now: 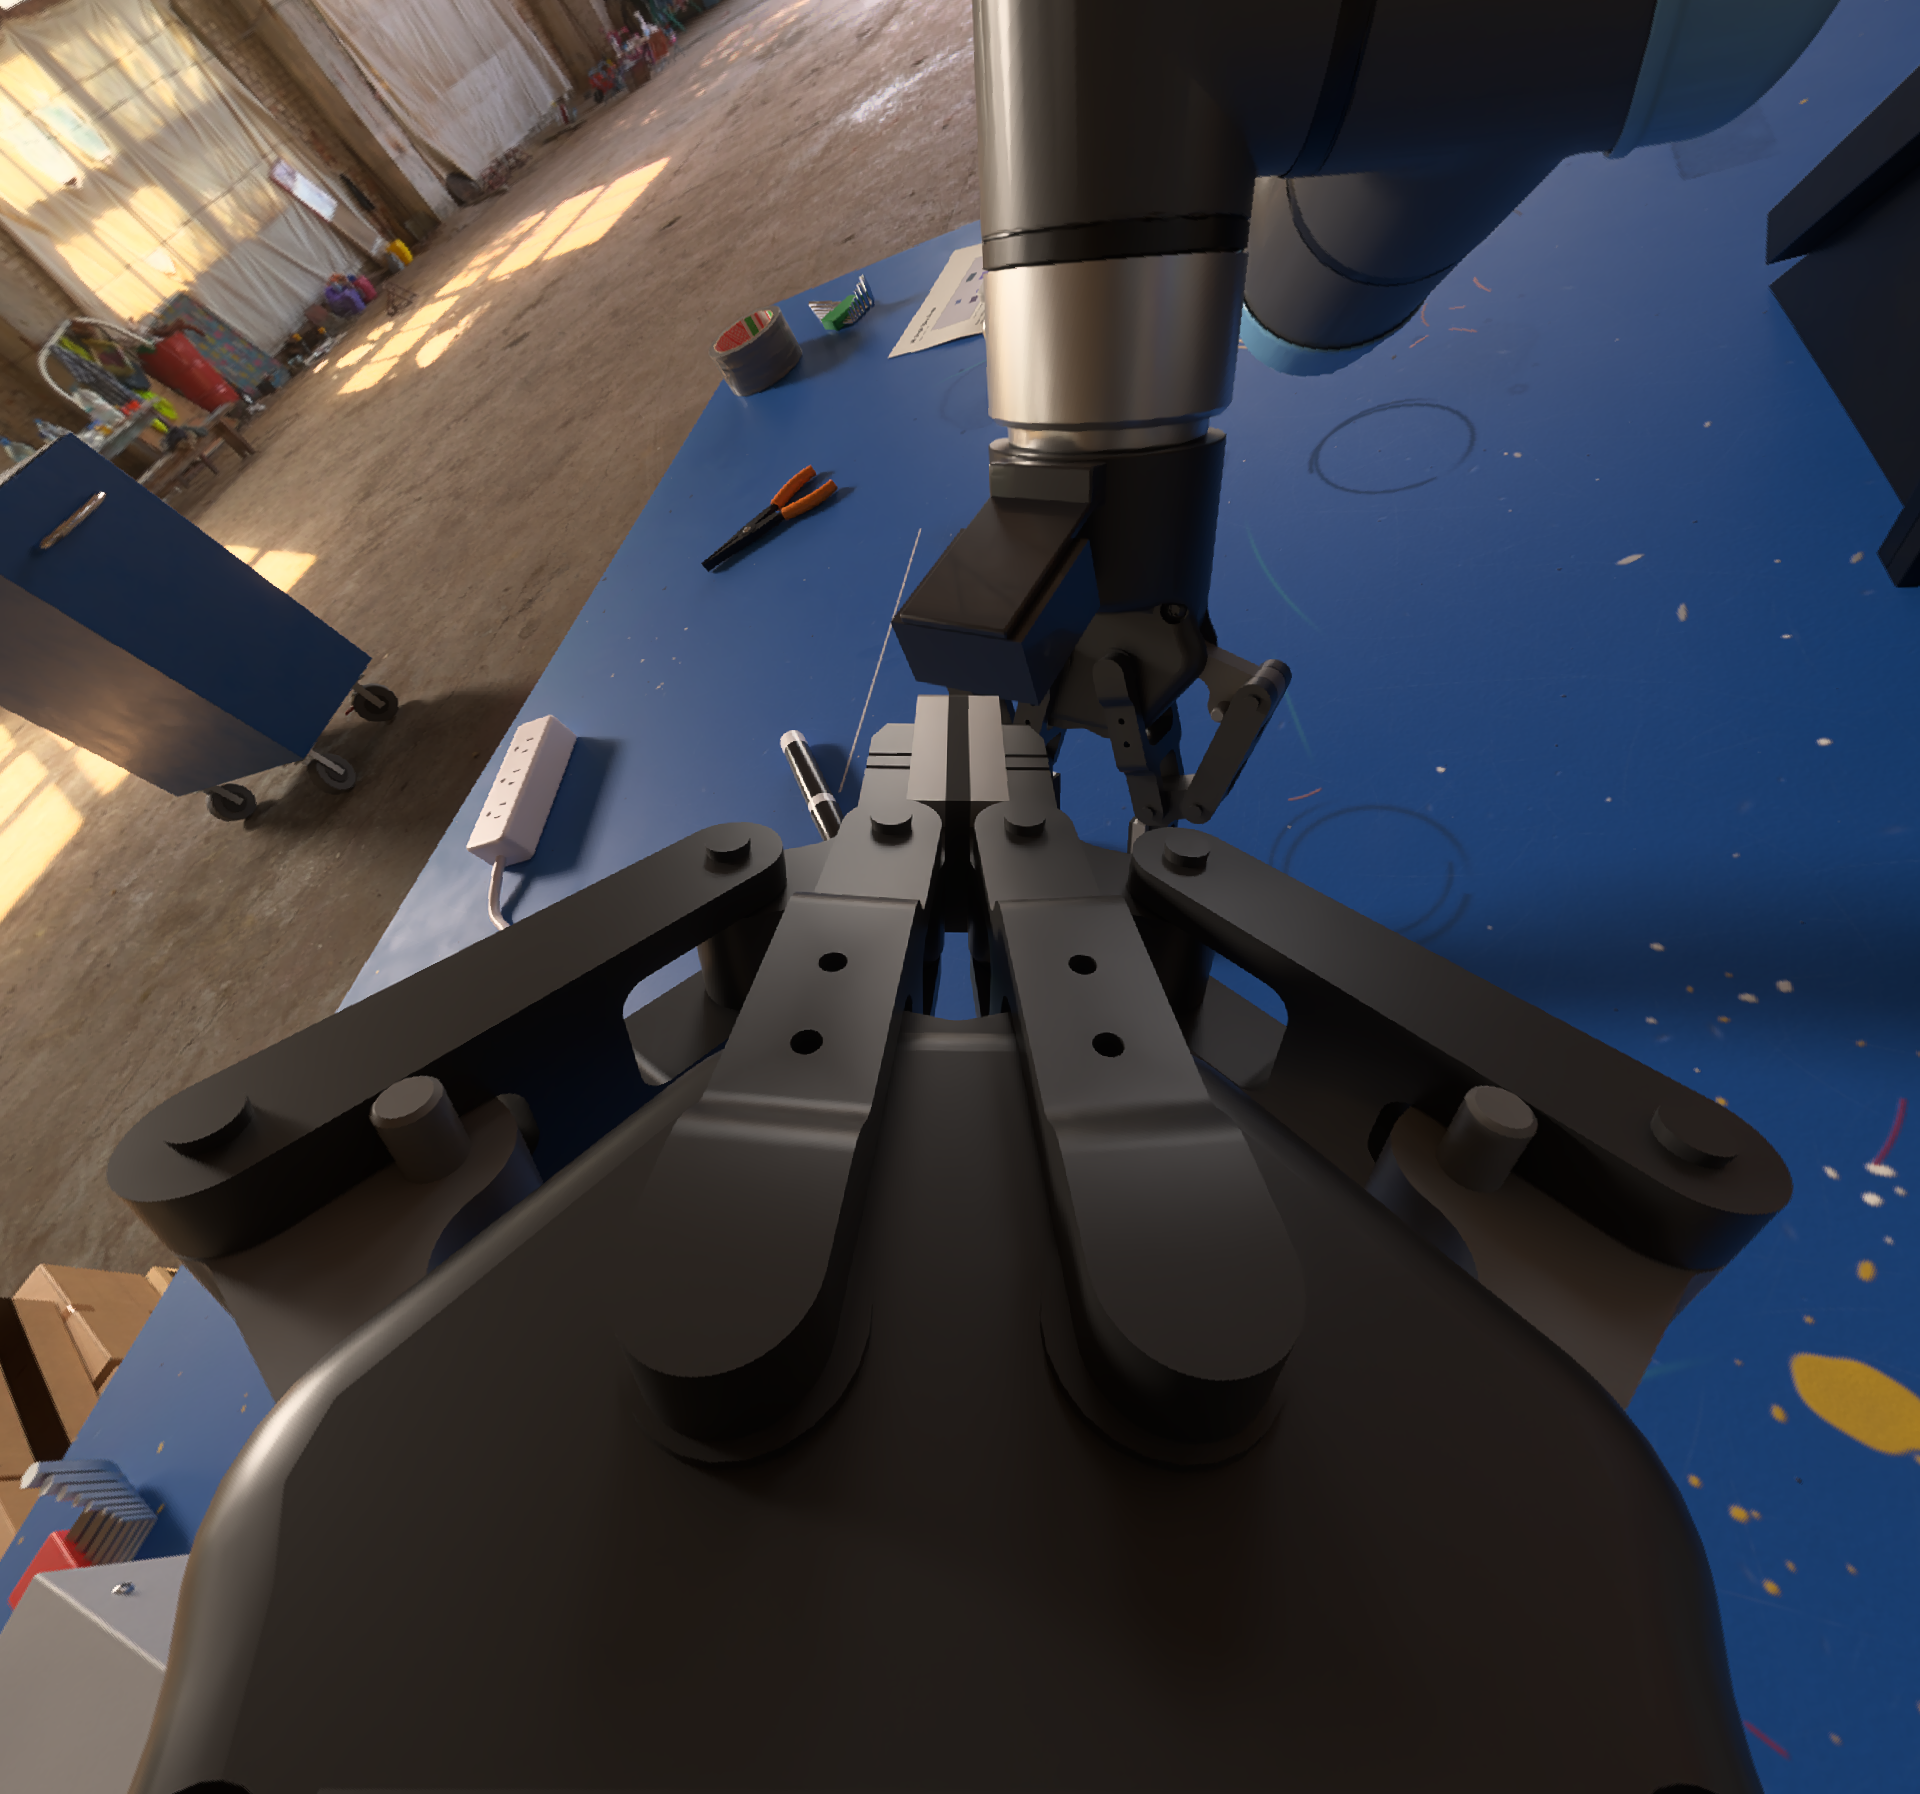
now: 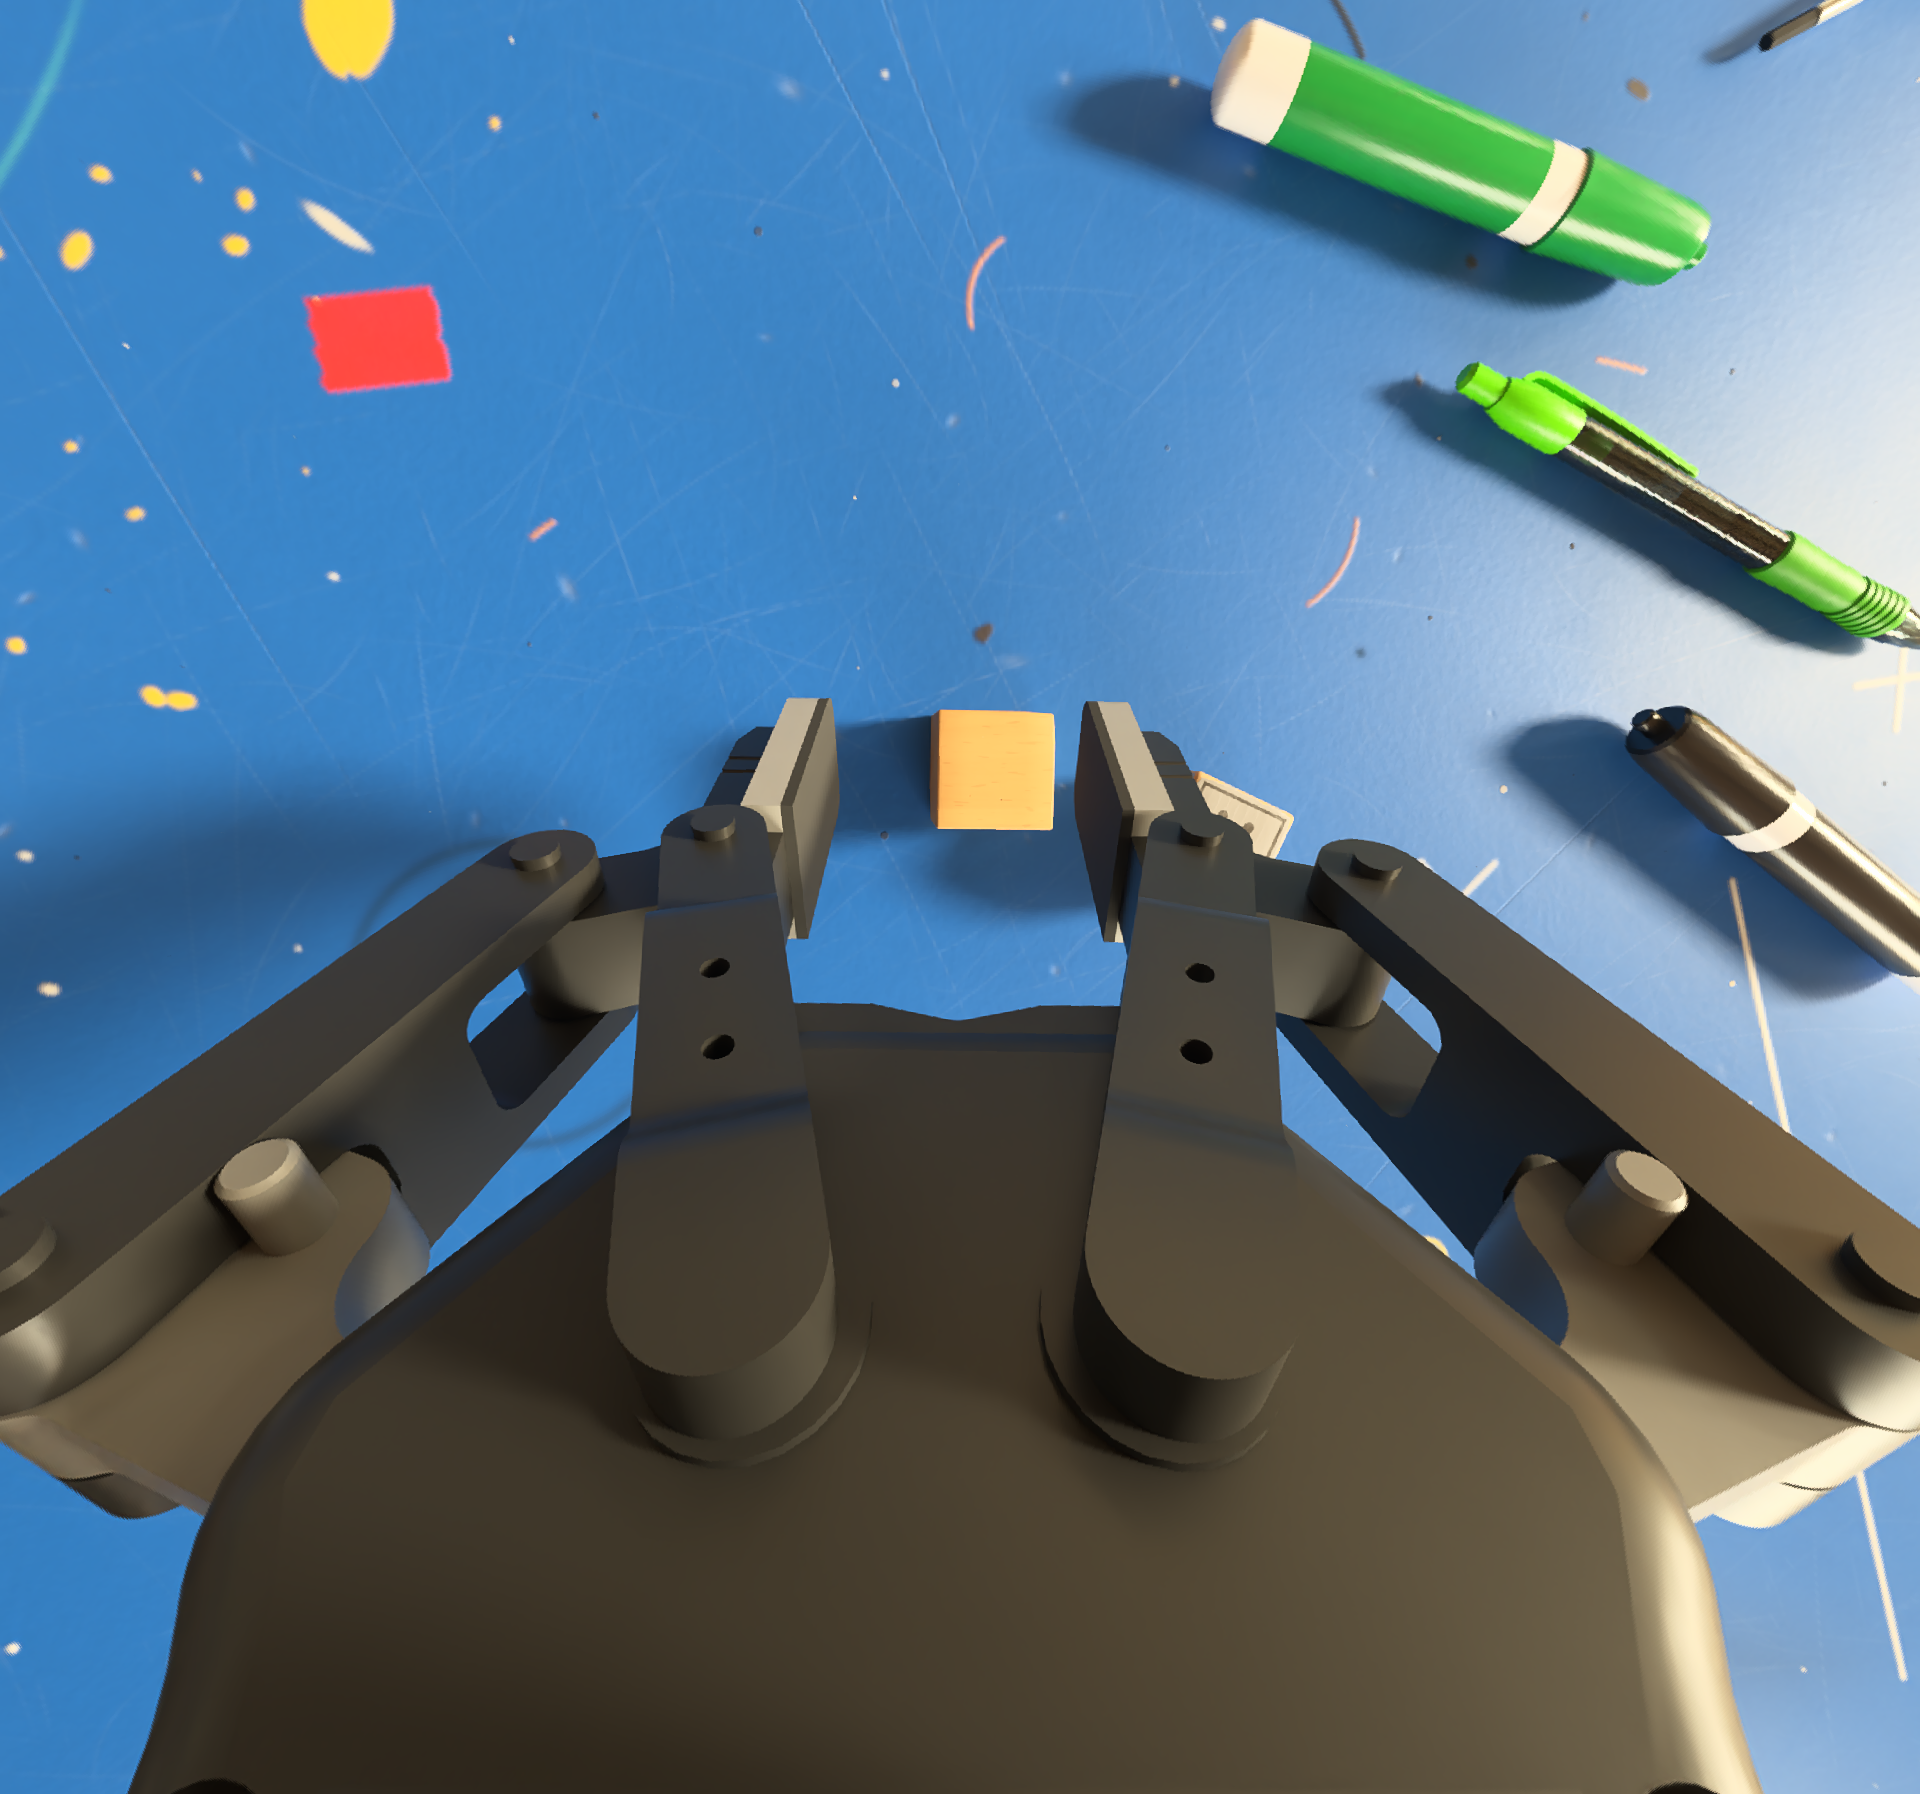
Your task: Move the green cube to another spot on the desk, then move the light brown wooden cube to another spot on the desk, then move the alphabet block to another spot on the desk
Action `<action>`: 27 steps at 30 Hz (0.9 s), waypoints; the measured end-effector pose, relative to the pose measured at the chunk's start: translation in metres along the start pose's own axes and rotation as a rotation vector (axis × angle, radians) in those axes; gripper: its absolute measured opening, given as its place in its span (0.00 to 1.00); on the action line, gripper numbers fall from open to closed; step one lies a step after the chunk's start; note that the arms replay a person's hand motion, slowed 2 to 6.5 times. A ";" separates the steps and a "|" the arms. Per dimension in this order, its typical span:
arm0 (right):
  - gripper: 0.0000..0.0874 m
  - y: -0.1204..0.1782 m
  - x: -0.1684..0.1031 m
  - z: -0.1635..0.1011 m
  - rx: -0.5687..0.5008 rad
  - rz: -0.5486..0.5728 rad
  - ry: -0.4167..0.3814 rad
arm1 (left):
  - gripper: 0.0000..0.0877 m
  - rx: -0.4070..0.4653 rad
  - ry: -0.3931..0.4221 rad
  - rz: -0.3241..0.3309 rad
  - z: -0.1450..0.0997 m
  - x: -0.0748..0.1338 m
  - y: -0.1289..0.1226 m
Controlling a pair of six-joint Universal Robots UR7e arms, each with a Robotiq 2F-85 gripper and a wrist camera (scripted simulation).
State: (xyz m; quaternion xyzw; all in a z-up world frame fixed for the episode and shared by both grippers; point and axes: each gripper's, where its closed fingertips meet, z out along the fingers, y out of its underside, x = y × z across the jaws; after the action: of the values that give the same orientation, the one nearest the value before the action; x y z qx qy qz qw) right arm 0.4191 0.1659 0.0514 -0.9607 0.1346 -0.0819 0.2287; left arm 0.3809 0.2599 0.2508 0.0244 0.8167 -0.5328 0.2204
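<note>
Straddling the light brown wooden cube (image 2: 993, 770) on the worktop (image 2: 623, 497), your right fingers (image 2: 805, 788) are gaping wide (touching nothing); left fingers (image 1: 940, 757) are pressing together, empty.

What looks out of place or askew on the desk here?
Little stands out. The light brown wooden cube sits flat between the open right pincer, untouched. A patterned block peeks out behind one finger, mostly hidden.
</note>
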 end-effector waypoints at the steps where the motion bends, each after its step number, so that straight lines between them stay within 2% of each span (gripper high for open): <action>1: 0.48 0.001 0.000 0.001 -0.008 -0.004 0.002 | 0.00 0.000 0.001 0.000 0.000 0.000 0.000; 14: 0.48 0.012 0.006 0.014 -0.082 -0.022 0.044 | 0.00 -0.004 0.006 -0.001 0.001 0.000 0.001; 27: 0.43 0.019 0.007 0.023 -0.121 -0.014 0.037 | 0.00 -0.012 0.012 0.001 0.002 0.001 0.003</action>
State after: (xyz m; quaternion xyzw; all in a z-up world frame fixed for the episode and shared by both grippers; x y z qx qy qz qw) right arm 0.4267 0.1573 0.0228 -0.9720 0.1369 -0.0930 0.1669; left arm 0.3814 0.2586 0.2474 0.0265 0.8210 -0.5278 0.2158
